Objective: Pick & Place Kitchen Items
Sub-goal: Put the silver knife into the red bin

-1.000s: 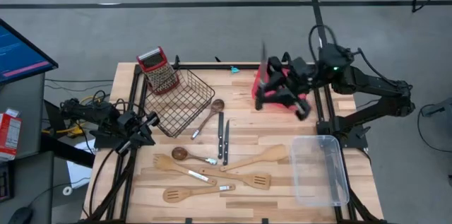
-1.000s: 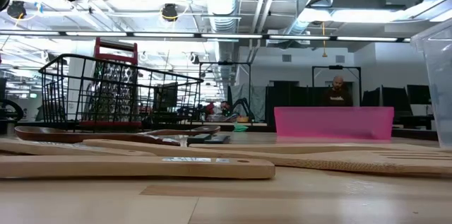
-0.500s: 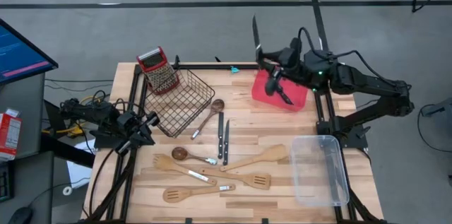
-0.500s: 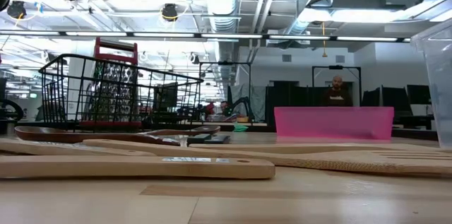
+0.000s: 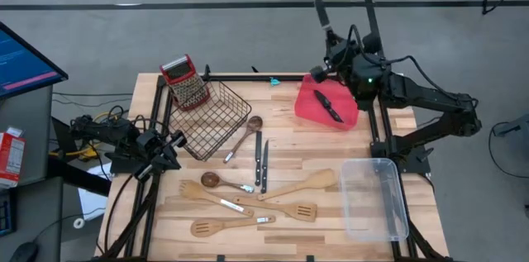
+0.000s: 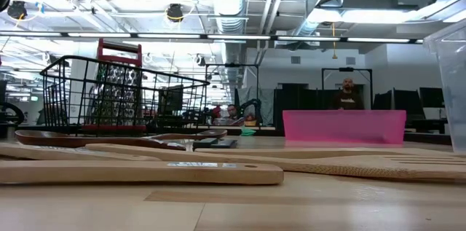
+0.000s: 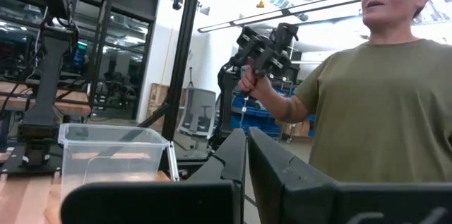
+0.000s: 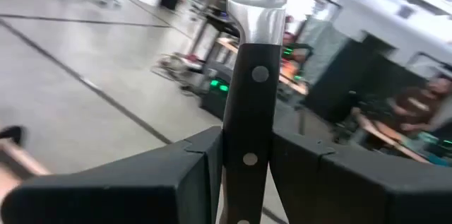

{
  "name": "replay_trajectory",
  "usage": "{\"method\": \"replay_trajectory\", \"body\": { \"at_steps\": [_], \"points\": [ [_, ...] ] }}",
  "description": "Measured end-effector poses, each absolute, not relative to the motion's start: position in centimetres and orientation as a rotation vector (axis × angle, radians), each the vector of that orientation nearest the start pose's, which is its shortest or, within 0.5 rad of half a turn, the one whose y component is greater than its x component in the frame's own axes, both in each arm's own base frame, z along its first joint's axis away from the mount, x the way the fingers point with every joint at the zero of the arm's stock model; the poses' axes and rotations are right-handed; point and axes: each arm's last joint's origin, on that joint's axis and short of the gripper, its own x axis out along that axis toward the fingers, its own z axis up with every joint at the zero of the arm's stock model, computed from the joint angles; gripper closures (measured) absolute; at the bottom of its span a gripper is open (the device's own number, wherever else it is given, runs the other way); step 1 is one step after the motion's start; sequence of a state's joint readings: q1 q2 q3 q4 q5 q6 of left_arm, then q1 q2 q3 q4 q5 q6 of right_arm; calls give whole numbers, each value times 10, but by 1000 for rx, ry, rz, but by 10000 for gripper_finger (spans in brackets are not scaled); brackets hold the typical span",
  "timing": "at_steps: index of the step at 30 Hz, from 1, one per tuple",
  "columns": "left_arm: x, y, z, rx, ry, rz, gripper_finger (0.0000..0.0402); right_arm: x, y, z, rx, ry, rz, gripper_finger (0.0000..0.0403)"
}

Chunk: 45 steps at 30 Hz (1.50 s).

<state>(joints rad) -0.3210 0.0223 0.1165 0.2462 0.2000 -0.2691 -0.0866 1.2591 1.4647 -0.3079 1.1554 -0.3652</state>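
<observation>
Right wrist view shows your right gripper (image 8: 244,157) clamped on a black-handled steel knife (image 8: 248,97). Lower it level over the deep red bin (image 5: 307,107) below before releasing.

Right gripper (image 5: 331,40): past the counter's (image 5: 331,163) far edge, clamping a knife (image 5: 321,11).
Bin (image 5: 327,105): lower down, on the counter.
Utensils (image 5: 256,192): close together.

Bright overhead lighting; right wrist view motion-blurred.
</observation>
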Motion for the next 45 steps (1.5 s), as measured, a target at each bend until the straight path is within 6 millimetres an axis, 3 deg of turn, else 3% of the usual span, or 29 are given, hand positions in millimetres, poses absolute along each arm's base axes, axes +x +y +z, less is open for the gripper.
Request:
{"method": "replay_trajectory", "body": {
  "at_steps": [13, 23, 33, 41, 45],
  "points": [
    [79, -32, 225, -282, -276, -559, 399, 233, -71, 476, -501, 402, -1469, 309],
    [79, -32, 225, -282, -280, -560, 399, 210, -91, 502, -520, 486, -1695, 309],
    [78, -32, 225, -282, -282, -560, 399, 191, -123, 503, -469, 541, -1865, 309],
    [78, -32, 225, -282, -282, -560, 399, 167, -157, 498, -450, 680, -2029, 309],
    [78, -32, 225, -282, -282, -560, 399, 165, -160, 498, -448, 689, -2042, 309]
  ]
}}
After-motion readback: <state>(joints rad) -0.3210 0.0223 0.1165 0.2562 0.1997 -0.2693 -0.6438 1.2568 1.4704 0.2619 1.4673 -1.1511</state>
